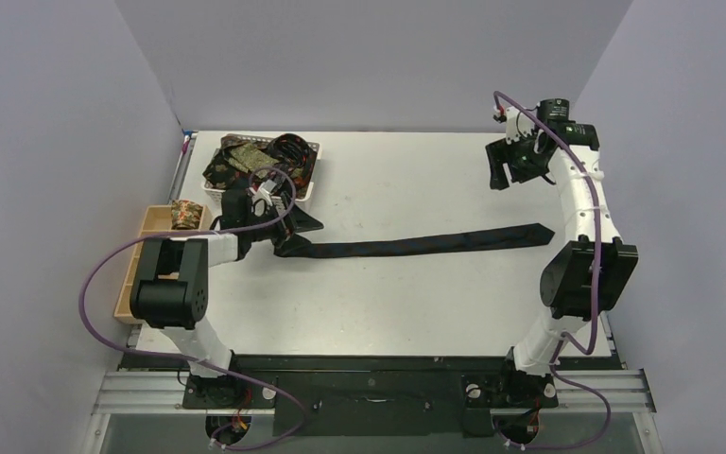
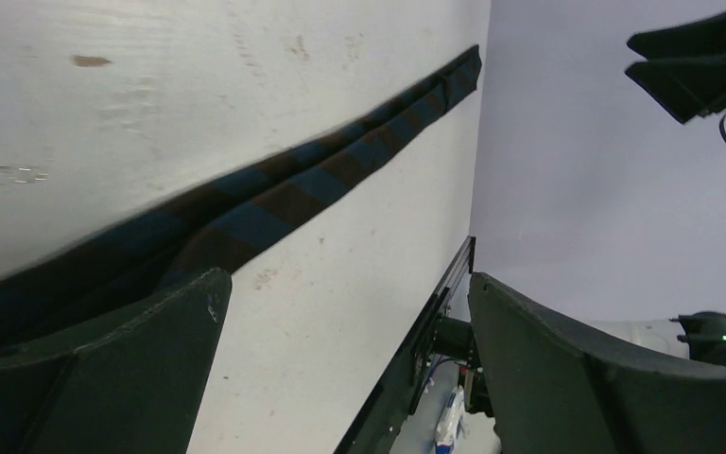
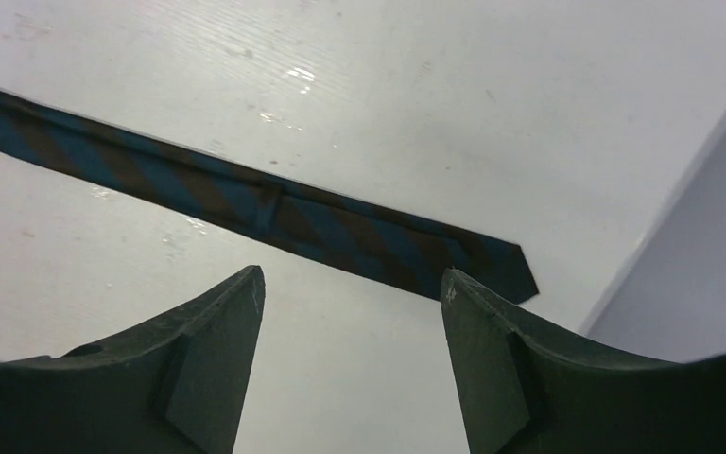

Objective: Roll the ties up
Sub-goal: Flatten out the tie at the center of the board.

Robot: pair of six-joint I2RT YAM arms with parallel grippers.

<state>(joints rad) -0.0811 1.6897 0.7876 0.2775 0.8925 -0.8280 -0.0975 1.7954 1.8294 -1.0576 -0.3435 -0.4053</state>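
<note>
A long dark tie with blue and brown stripes (image 1: 416,244) lies flat and stretched across the table, narrow end at the left, wide tip at the right. My left gripper (image 1: 295,223) is low over the narrow end with its jaws open; in the left wrist view (image 2: 348,279) the tie (image 2: 284,194) runs past the left finger, not held. My right gripper (image 1: 509,165) hangs open and empty above the far right of the table; its view (image 3: 352,274) shows the tie's wide end (image 3: 246,194) beyond the fingertips. A small patterned rolled tie (image 1: 186,214) sits in the wooden tray.
A white lattice basket (image 1: 310,186) at the back left holds several loose patterned ties (image 1: 246,159). The pale wooden tray (image 1: 144,253) runs along the table's left edge. Grey walls close in the back and both sides.
</note>
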